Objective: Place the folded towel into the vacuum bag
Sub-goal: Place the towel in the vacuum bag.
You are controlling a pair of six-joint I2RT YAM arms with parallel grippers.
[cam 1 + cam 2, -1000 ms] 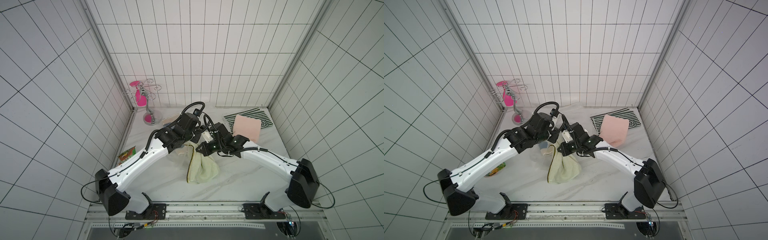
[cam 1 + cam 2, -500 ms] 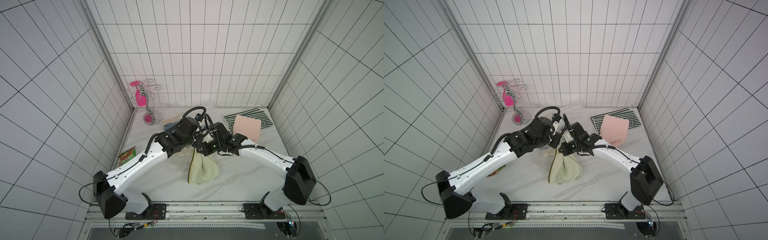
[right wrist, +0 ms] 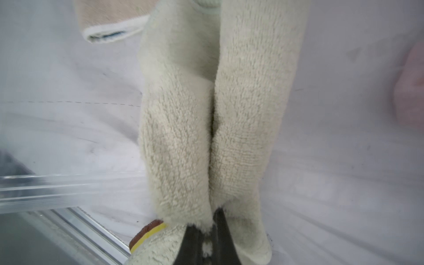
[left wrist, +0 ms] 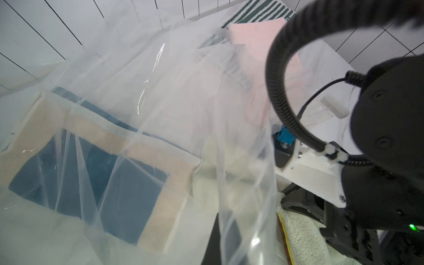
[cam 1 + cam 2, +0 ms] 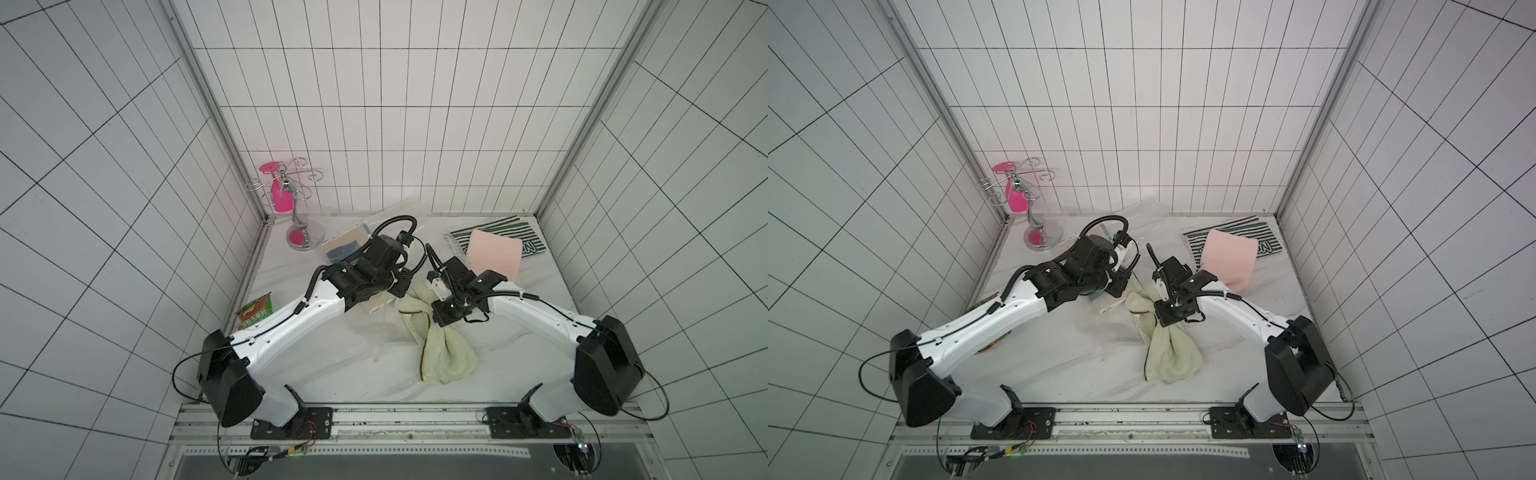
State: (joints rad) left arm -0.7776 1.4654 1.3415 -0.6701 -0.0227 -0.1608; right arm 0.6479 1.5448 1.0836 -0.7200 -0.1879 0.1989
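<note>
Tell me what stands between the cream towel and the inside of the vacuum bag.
Nothing rigid. A beige-bordered blue towel, under the film of the vacuum bag, lies just ahead of the cream towel.

- The cream towel (image 5: 446, 357) lies mid-counter (image 5: 519, 365). It fans out toward the front edge, is cinched narrow beneath the right gripper (image 5: 439, 325), and widens again toward the left gripper (image 5: 400, 288).
- The clear vacuum bag (image 5: 365, 336) spreads from the back edge to mid-counter, with a blue-and-beige towel (image 5: 347, 247) showing through it near the back.
- A pink towel (image 5: 494, 255) overlaps a striped cloth (image 5: 505, 228) in the back right corner.
- A chrome stand (image 5: 301, 232) occupies the back left corner.
- A snack packet (image 5: 255, 316) sits at the left edge.
</note>
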